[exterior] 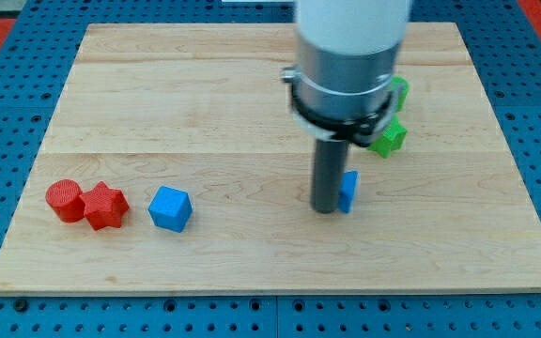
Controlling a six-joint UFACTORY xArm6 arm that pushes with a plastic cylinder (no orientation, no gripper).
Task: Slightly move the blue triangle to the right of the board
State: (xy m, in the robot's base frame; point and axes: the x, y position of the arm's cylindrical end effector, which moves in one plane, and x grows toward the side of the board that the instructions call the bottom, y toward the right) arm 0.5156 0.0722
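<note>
My tip (326,210) rests on the wooden counter (252,94) a little right of its middle, and the blue triangle (348,191) sits pressed against the tip's right side, partly hidden behind the rod. There is no gripper on this arm, so nothing opens or closes; the rod simply leans on the triangle's left face.

That placement suggests the pushing step is in hand: the tip is on the correct side of the triangle to drive it toward the view's right. The counter to the right of the triangle looks open along that line.

The next move calls for a short, straight slide to the view's right, keeping the tip centred on the triangle's face so the piece does not spin off. Only a small shift is asked for, so the push should end soon.

Above and right of the triangle sit a green star (388,137) and another green block (399,92), half hidden by the arm; the push should stay below them. Far off at the view's left lie a red cylinder (64,199), a red star (105,207) touching it, and a blue cube (170,207), all well apart from the work.
</note>
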